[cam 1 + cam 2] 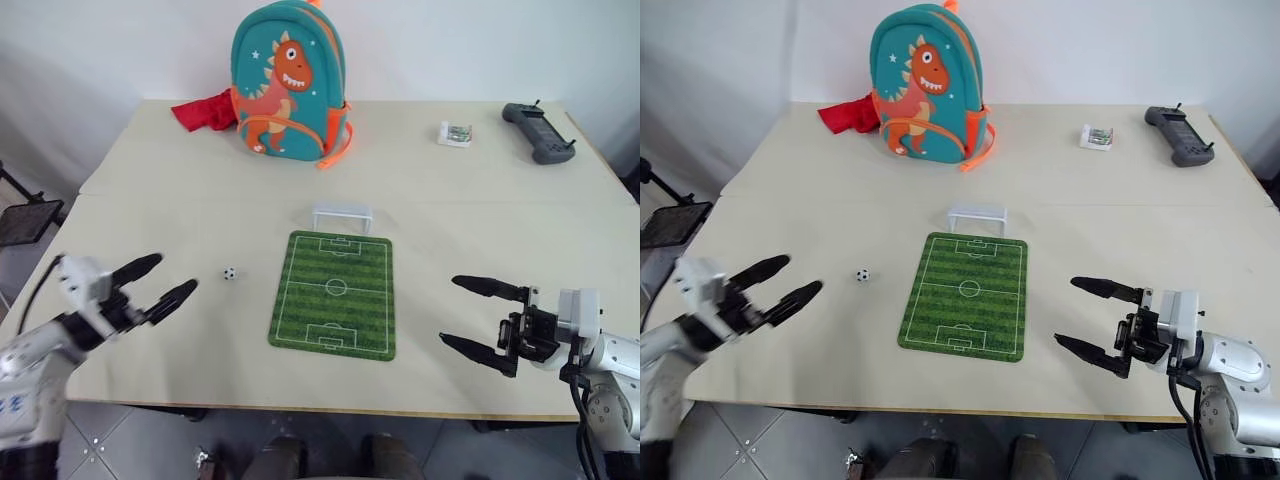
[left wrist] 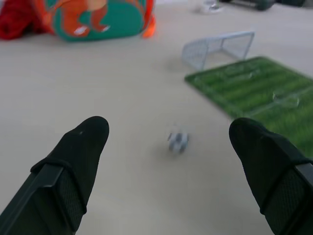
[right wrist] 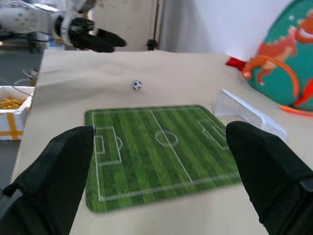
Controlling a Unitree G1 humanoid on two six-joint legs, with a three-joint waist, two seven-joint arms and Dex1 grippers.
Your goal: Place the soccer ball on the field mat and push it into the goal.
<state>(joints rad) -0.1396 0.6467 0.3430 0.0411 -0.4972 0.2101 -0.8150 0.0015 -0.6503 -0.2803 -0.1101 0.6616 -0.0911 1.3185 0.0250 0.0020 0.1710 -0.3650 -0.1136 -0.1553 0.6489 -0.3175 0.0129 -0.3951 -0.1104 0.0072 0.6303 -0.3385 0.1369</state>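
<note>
Left of the field mat (image 1: pixel 333 296) we've got the soccer ball (image 1: pixel 230 273) sitting on the table (image 1: pixel 180 180), off the grass. Our left gripper (image 1: pixel 160 282) hovers left of the mat, fingers wide apart, empty. Right gripper (image 1: pixel 478 315), right of the mat, same deal.

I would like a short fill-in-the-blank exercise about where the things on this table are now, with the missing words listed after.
1. The soccer ball lies on the bare table, between the left gripper and the ____.
2. The goal stands at the far end of the field mat, toward the ____ with the dinosaur.
3. Both the left gripper and the right gripper are ____ and hold nothing.

Missing words: field mat; backpack; open
</note>
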